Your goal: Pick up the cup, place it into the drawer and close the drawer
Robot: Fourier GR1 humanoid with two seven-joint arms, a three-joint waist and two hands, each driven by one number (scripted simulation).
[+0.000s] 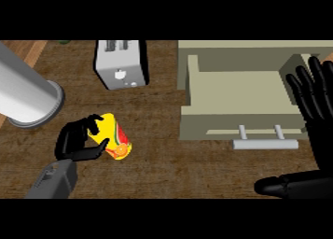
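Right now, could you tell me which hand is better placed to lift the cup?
The left hand: it is curled round the cup, while the right hand rests open beside the open drawer.

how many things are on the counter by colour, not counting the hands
yellow: 1, the cup
silver-grey: 2, the toaster and the big cylinder
beige: 1, the open drawer unit
total: 4
green speck at the top edge: too small to count
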